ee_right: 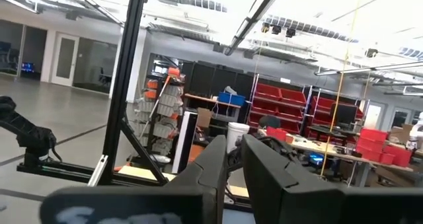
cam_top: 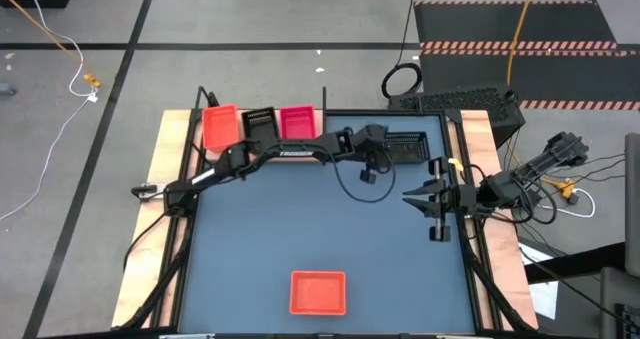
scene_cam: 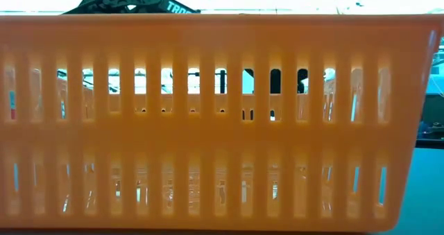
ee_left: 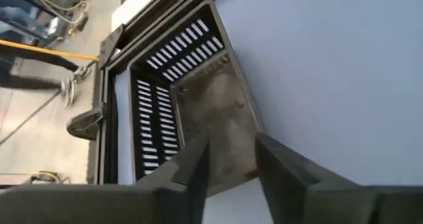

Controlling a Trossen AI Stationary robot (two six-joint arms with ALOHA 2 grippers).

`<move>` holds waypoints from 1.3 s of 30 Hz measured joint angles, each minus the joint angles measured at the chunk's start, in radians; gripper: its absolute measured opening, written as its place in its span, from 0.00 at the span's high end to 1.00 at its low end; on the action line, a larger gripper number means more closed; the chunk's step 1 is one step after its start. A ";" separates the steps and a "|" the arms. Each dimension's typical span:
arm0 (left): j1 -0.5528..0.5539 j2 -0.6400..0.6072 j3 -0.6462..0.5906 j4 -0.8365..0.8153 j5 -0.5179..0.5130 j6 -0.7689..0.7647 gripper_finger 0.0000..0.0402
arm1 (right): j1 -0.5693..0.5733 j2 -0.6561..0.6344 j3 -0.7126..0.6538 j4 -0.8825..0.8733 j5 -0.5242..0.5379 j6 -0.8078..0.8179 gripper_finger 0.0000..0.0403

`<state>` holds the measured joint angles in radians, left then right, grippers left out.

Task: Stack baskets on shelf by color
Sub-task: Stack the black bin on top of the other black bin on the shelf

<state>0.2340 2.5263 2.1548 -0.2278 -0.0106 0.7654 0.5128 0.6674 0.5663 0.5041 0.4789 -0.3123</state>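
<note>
A black basket (cam_top: 410,147) sits on its base on the table's far right part. My left gripper (cam_top: 378,154) is at its left short end. In the left wrist view the left gripper (ee_left: 232,174) is open above that end of the black basket (ee_left: 198,98); no touch shows. The shelf (cam_top: 322,107) at the far edge carries an orange basket (cam_top: 220,126), a black basket (cam_top: 260,124) and a pink-red basket (cam_top: 297,121) side by side. Another orange basket (cam_top: 318,292) rests at the near edge. My right gripper (cam_top: 432,207) waits at the right edge, slightly open and empty.
The table's middle (cam_top: 300,219) lies bare between the arms. The near orange basket (scene_cam: 208,124) fills the low view and hides most of the table behind it. A loop of the left arm's cable (cam_top: 350,187) hangs over the table. Wooden side boards (cam_top: 160,199) flank the tabletop.
</note>
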 joint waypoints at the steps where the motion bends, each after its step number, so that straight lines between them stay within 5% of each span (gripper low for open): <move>1: -0.001 0.003 0.000 0.008 -0.009 -0.001 0.66 | 0.000 0.000 0.000 0.000 0.000 -0.002 0.89; 10: -0.006 0.004 -0.001 -0.065 -0.058 0.112 0.38 | 0.000 0.000 0.000 -0.008 0.105 -0.020 0.89; 23: -0.008 0.005 -0.002 -0.057 0.028 -0.038 0.36 | -0.001 0.000 0.000 -0.005 0.154 -0.034 0.89; 32: -0.007 0.016 -0.001 0.285 0.066 -0.302 0.36 | -0.001 0.000 0.000 0.002 0.153 -0.049 0.89; 39: 0.000 0.039 -0.002 0.266 0.088 -0.395 0.36 | -0.001 0.000 0.000 0.010 0.153 -0.056 0.89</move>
<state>0.2340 2.5649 2.1525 0.0379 0.0776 0.3702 0.5121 0.6674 0.5663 0.5137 0.6319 -0.3683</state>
